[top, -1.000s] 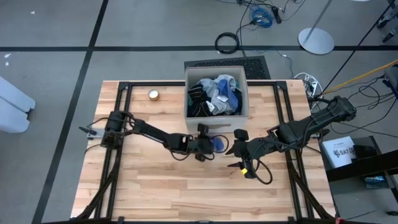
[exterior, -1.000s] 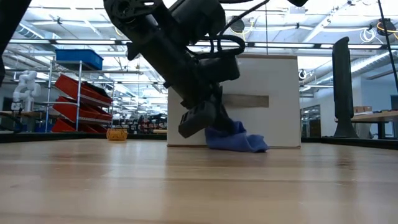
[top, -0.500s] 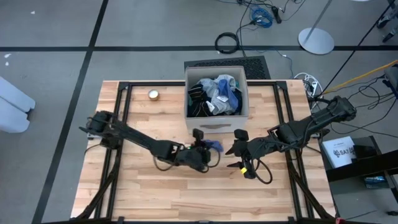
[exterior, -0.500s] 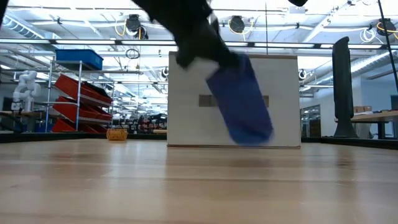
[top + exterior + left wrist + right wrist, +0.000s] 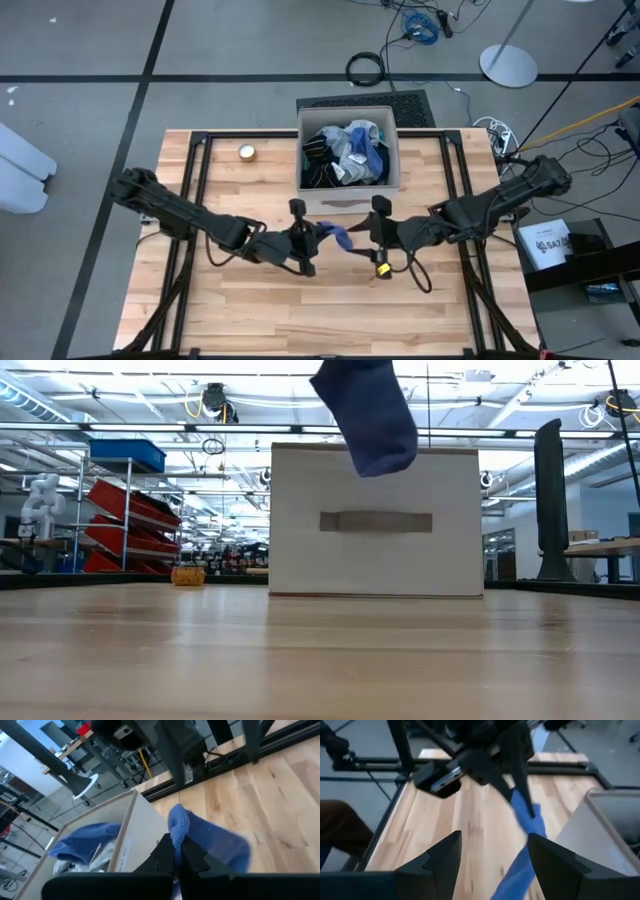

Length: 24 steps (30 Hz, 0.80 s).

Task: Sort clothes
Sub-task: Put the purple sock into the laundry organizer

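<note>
A small blue garment (image 5: pixel 338 236) hangs in the air in front of the beige box (image 5: pixel 348 190), with my left gripper (image 5: pixel 318 234) shut on it. In the low view the garment (image 5: pixel 368 415) dangles high, clear of the table. The box holds a heap of other clothes (image 5: pixel 345 152), blue, grey and black. My right gripper (image 5: pixel 376 236) stands open just to the garment's right, its fingers (image 5: pixel 445 857) apart and touching nothing. The right wrist view shows my left gripper (image 5: pixel 517 795) facing it with the garment (image 5: pixel 522 827) hanging below. My left gripper pinches the blue garment's bunched upper end (image 5: pixel 176 822) between its two fingers. The fingers come nearly level from the table's left, tipped slightly down. The rest of the garment (image 5: pixel 220 845) hangs slack below the fingers, lifted clear of the table.
The box stands at the table's far middle. A small round object (image 5: pixel 247 152) lies at the far left. Black frame rails (image 5: pixel 195 190) run along both sides of the table. Bare wood (image 5: pixel 330 310) stretches toward the near edge.
My left gripper has risen, staying shut. The blue garment, which lay on the table against the box's front, now hangs clear of the table below the fingers.
</note>
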Available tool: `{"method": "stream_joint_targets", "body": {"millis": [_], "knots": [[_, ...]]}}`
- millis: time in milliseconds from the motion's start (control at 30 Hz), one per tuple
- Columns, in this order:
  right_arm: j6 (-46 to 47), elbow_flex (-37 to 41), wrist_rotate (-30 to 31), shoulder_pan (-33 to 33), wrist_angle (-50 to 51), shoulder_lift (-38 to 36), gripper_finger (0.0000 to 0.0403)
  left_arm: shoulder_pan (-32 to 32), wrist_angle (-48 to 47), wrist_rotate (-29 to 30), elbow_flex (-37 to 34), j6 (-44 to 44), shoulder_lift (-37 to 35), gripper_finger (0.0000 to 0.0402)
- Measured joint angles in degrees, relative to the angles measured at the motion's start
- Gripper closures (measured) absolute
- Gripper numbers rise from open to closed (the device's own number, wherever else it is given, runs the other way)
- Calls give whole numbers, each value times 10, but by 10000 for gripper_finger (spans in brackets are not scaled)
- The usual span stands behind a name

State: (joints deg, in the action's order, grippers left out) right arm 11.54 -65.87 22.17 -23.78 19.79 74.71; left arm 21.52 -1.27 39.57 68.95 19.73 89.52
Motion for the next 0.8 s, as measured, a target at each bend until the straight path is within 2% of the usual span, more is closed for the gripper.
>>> {"method": "stream_joint_targets", "body": {"millis": [167, 300, 633, 800], "knots": [[-19, 0, 9, 12, -33, 12, 188, 4, 3, -3, 0, 0, -5, 397], [-19, 0, 39, 23, -37, 29, 188, 9, 3, -3, 0, 0, -4, 397], [-19, 0, 34, 60, -46, 84, 189, 10, 3, -3, 0, 1, -4, 397], [-22, 0, 30, 65, -45, 89, 220, 10, -13, -3, 0, 2, -4, 397]]}}
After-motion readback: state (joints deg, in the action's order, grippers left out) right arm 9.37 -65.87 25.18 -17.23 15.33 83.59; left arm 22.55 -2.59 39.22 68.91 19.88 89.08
